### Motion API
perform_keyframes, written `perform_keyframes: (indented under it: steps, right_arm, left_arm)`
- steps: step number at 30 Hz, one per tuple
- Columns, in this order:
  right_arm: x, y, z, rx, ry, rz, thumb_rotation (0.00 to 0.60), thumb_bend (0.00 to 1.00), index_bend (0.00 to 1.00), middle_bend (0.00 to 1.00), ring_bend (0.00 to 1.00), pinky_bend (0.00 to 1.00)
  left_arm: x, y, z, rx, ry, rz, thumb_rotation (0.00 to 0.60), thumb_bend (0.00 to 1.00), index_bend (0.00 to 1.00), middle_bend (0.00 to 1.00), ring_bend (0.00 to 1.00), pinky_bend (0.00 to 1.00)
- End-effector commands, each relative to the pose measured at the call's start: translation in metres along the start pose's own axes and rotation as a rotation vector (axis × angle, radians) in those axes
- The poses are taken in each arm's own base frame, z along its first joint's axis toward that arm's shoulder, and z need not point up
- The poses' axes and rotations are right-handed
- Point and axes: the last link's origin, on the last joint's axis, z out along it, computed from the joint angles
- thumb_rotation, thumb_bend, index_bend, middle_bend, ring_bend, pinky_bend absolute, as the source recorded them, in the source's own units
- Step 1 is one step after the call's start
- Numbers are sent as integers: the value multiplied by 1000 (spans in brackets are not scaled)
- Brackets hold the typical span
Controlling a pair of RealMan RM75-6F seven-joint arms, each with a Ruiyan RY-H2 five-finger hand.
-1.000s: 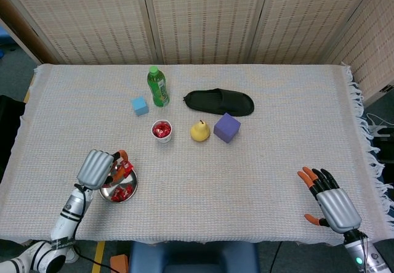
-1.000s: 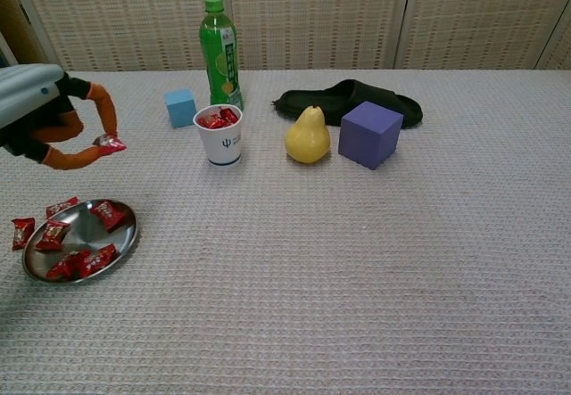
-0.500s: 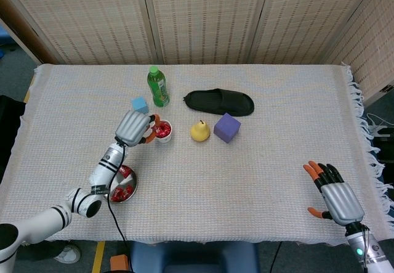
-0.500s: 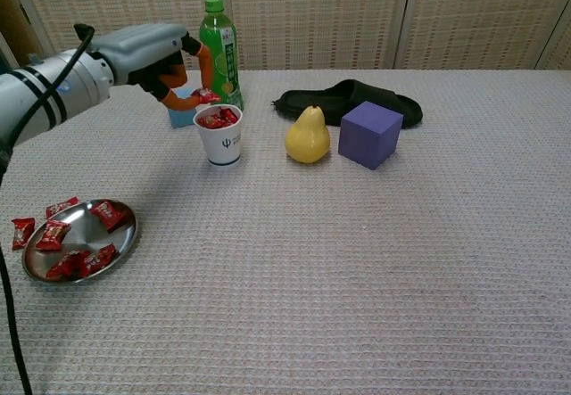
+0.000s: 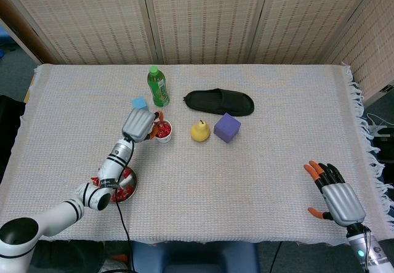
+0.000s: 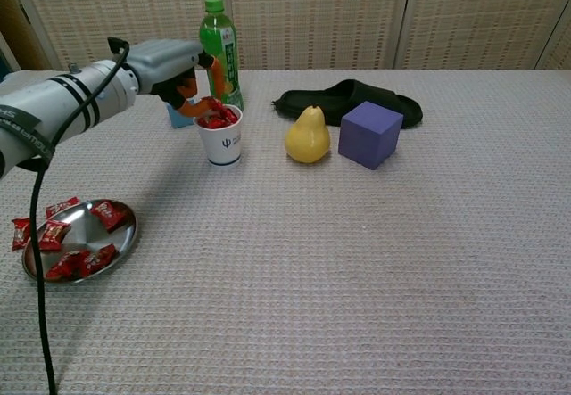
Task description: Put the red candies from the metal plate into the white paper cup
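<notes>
The red candies (image 6: 78, 245) lie mostly on the metal plate (image 6: 123, 237) at the near left of the table, with one candy on the cloth just left of the plate. More of them fill the white paper cup (image 6: 220, 143), which stands farther back. My left hand (image 6: 183, 67) hangs over the cup's rim with its orange fingertips (image 6: 210, 103) curled down at the top of the candies; I cannot tell whether it holds one. My right hand (image 5: 335, 196) hovers at the near right edge, holding nothing, fingers spread. Crowding the cup are a green bottle (image 6: 218, 49) and a blue cube (image 6: 177, 114) just behind it, and a yellow pear (image 6: 308, 135) to its right. Beyond the pear sit a purple cube (image 6: 370, 134) and a black slipper (image 6: 339, 99).
</notes>
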Motion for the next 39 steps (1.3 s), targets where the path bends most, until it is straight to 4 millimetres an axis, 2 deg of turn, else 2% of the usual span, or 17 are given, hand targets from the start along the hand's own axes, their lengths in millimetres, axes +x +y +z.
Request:
perform_keyframes:
  steps: [1,9,12,15,21,25,30,35,39]
  right_arm:
    - [0,-1,0,4,0,-2,600,47,0,0,0,0]
    - [2,-3,-6,16,21,-1,600,47,0,0,0,0]
    - [2,-5,-10,38,18,7,600,47,0,0,0,0]
    - [6,-6,-16,56,38,19,600,47,0,0,0,0]
    - [6,-11,-25,102,44,15,600,47,0,0,0,0]
    - [5,-15,-28,125,42,12,600,47,0,0,0,0]
    - [3,-18,-32,145,34,9,600,47,0,0,0,0]
    - [3,-19,-35,152,42,6,600,47,0,0,0,0]
    - [2,-20,-36,158,40,4,600,46,0,0,0,0]
  left_arm:
    - [1,1,-5,2,0,12,600,455,323,990,1000,1000]
    - [7,4,-17,1,16,7,600,450,286,990,1000,1000]
    - [15,-3,-63,-12,61,-82,600,450,291,991,1000,1000]
    - [14,-23,-110,12,51,-107,600,445,311,994,1000,1000]
    - [-13,-63,-192,124,-53,-35,600,435,321,994,1000,1000]
    - [-26,-82,-228,202,-101,-24,600,433,320,994,1000,1000]
    - [-39,-103,-252,288,-145,-18,600,431,320,993,1000,1000]
    - [-47,-110,-261,314,-160,-17,600,430,335,994,1000,1000]
    - [-55,-113,-259,325,-171,-19,600,432,340,994,1000,1000]
